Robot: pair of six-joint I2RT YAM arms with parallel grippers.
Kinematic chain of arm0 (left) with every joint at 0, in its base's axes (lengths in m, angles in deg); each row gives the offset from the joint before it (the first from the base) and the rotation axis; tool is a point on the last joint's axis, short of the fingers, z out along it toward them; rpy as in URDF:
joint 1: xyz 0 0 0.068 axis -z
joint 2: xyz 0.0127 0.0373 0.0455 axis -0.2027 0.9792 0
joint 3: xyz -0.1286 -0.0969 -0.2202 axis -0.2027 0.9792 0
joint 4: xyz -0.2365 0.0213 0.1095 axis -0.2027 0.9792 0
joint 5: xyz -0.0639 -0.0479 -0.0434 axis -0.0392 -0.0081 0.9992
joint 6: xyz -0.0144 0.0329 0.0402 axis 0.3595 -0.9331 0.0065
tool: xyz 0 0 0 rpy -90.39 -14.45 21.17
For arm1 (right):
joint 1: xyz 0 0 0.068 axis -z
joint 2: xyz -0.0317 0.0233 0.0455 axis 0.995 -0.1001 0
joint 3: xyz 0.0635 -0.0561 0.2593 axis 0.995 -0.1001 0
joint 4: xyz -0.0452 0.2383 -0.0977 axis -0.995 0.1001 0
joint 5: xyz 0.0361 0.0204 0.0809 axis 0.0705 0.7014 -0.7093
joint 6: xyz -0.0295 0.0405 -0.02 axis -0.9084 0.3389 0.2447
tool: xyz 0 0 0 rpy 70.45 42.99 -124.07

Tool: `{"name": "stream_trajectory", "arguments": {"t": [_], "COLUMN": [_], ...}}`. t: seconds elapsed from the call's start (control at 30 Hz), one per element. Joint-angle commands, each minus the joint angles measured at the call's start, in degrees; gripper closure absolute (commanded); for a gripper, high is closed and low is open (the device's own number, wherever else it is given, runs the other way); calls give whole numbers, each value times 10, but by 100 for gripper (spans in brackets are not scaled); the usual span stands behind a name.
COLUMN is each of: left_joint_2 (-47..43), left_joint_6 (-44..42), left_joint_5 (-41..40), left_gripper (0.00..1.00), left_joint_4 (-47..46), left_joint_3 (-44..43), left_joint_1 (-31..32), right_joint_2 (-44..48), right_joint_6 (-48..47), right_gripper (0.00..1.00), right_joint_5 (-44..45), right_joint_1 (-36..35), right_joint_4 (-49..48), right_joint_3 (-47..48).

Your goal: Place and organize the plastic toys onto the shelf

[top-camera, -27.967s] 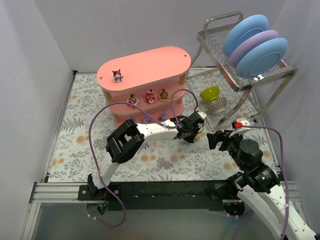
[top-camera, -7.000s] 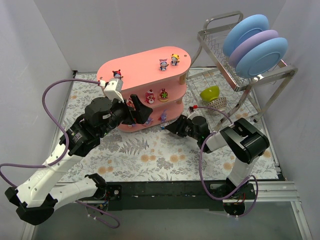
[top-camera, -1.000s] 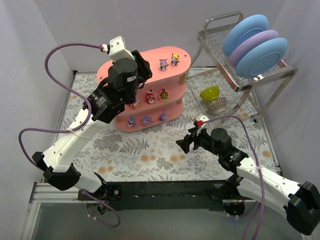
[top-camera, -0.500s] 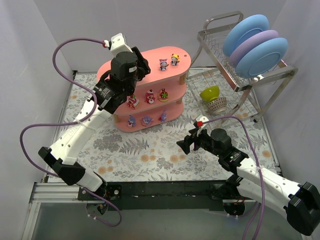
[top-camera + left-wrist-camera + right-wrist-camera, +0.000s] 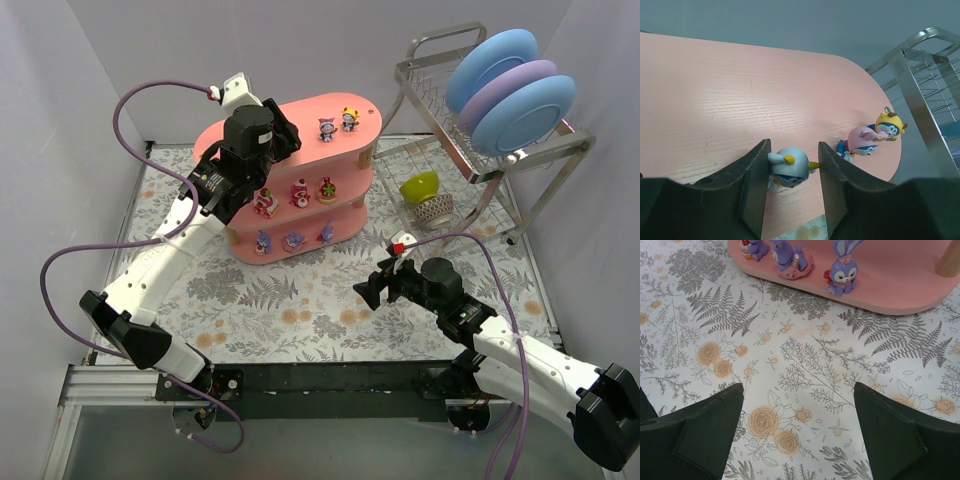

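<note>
Your left gripper (image 5: 792, 161) pinches the small blue toy (image 5: 787, 175) by its sides at the top of the shelf (image 5: 730, 100). The toy looks light, hard and glossy, so it may slip. Your right gripper (image 5: 799, 426) stands wide and empty.

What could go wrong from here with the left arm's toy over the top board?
1. The left gripper holds the blue figurine close to the edge of the shelf, over its top board, with the mat showing just past it. Released there, it may tip off.
2. The pink-hatted toy and yellow-hatted toy stand nearby on the same board. A sideways retreat might knock them.
</note>
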Motion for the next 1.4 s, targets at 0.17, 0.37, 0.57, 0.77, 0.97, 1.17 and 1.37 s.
{"name": "stream_trajectory", "arguments": {"t": [0.17,0.37,0.57,0.77,0.97,1.17,1.37], "left_joint_2": [-9,-20,-25,-34,-40,-41,-81], "left_joint_6": [17,23,24,20,-9,-88,-166], "left_joint_5": [20,19,18,18,24,64,93], "left_gripper": [86,73,52,38,21,11,2], "left_joint_4": [-3,-8,-8,-8,-11,-38,-68], "left_joint_3": [9,20,21,18,-13,-54,-57], "left_joint_1": [-10,-14,-16,-16,-16,-16,-16], "right_joint_2": [-3,-6,-10,-10,-11,-1,29], "right_joint_6": [-9,-9,-9,-9,-8,-8,-3], "right_gripper": [2,2,2,2,2,2,2], "right_joint_5": [-11,-14,-18,-21,-22,-19,9], "right_joint_1": [4,5,5,5,5,5,6], "right_joint_4": [-16,-18,-17,-17,-16,-10,19], "right_joint_3": [-1,0,1,2,6,10,25]}}
